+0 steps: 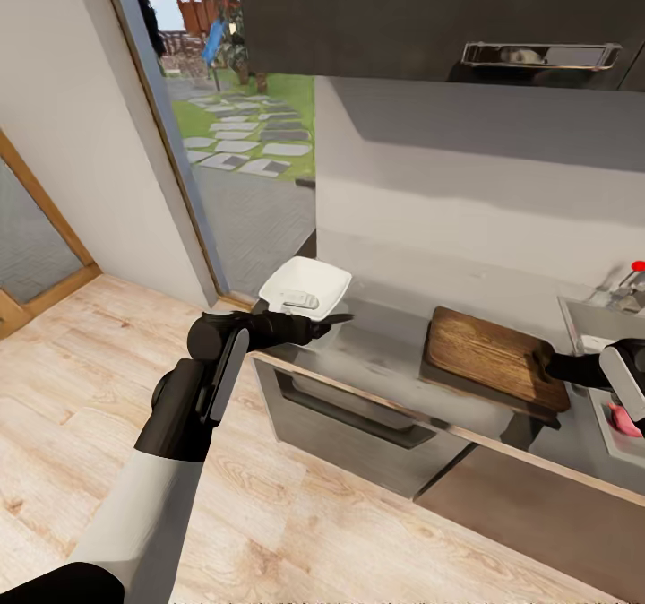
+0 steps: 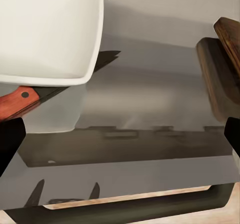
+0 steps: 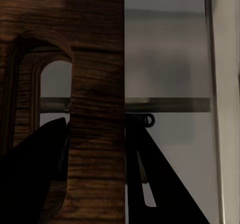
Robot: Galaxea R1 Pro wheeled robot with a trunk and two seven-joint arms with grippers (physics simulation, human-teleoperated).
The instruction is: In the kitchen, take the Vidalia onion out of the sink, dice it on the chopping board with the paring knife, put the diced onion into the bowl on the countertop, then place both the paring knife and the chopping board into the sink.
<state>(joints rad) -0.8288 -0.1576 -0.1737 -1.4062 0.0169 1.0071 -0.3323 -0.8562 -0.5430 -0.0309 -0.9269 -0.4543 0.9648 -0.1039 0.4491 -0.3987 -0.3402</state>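
The dark wooden chopping board is held just above the grey countertop, and its slot-handle end sits between the fingers of my right gripper, which is shut on it. Left of the board stands the white bowl. The paring knife, red-orange handle and dark blade, lies beside the bowl with its blade under the rim. My left gripper is open and wide, one fingertip close to the handle. A pinkish-red lump, apparently the Vidalia onion, shows in the sink behind my right arm.
The chrome tap with its red dot stands behind the sink. Dark upper cabinets with a chrome handle hang overhead. A grey drawer front sits under the counter. A glass door and wood-plank floor lie to the left.
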